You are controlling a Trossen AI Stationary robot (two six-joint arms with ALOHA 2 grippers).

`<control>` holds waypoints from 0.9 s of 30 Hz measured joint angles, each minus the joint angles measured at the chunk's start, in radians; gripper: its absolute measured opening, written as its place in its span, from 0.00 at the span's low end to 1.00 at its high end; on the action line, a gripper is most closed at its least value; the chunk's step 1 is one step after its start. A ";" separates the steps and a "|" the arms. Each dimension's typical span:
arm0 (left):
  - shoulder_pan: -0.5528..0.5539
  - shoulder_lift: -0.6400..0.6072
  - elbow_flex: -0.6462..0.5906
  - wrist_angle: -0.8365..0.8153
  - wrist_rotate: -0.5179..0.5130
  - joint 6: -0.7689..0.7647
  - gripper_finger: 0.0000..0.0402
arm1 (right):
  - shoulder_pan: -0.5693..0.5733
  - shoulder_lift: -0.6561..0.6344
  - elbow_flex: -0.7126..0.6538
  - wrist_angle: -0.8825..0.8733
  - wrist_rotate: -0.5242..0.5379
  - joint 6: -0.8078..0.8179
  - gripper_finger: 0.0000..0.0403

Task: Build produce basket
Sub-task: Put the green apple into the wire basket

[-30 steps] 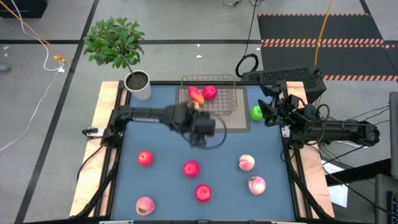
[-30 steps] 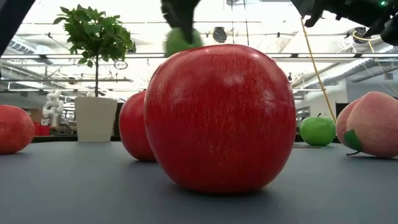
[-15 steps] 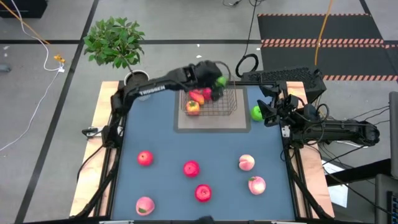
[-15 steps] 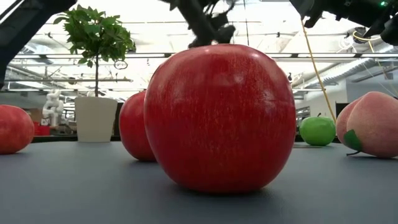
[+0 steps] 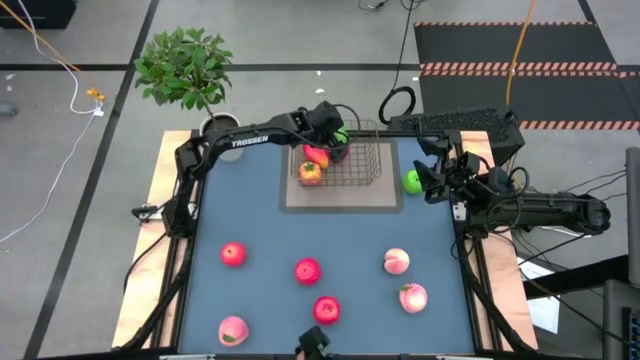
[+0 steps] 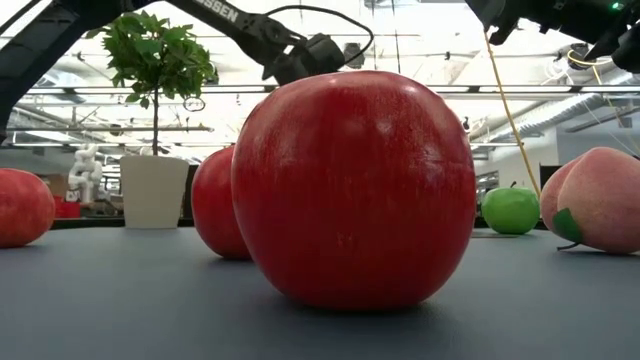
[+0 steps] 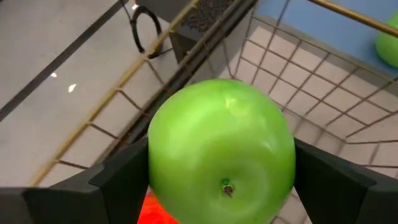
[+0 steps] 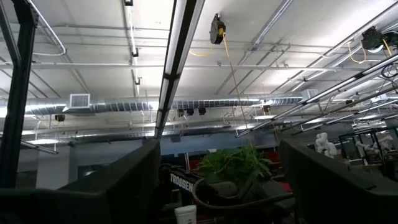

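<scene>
From above, my left gripper (image 5: 335,139) hangs over the grey wire mesh basket (image 5: 362,170) at the tabletop's far edge. My left wrist view shows its fingers (image 7: 118,180) pinching a glossy round green apple (image 7: 222,162). My right gripper (image 5: 432,180) waits spread at the right edge.

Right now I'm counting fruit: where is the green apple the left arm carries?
High view: the green apple sits in the left gripper over the wire basket, above its red and orange fruit.

Dark arms (image 5: 255,140), white TROSSEN lettering, black cables
</scene>
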 joint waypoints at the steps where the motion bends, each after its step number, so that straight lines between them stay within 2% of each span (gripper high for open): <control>1: -0.002 -0.001 -0.008 0.003 0.000 -0.006 0.84 | 0.000 0.000 0.000 0.000 0.000 0.000 0.79; 6: -0.025 -0.002 -0.025 0.001 0.017 -0.008 0.84 | 0.000 0.000 0.000 0.000 0.000 0.007 0.79; 13: -0.077 0.000 -0.028 -0.013 0.124 0.061 0.84 | 0.000 0.000 0.000 0.000 0.001 0.007 0.79; 23: -0.099 0.000 -0.028 -0.036 0.123 0.054 0.98 | 0.000 0.000 0.000 -0.001 0.001 0.008 0.79; 27: -0.096 0.000 -0.028 -0.057 0.122 0.060 0.97 | 0.000 0.000 0.000 -0.001 0.001 0.010 0.79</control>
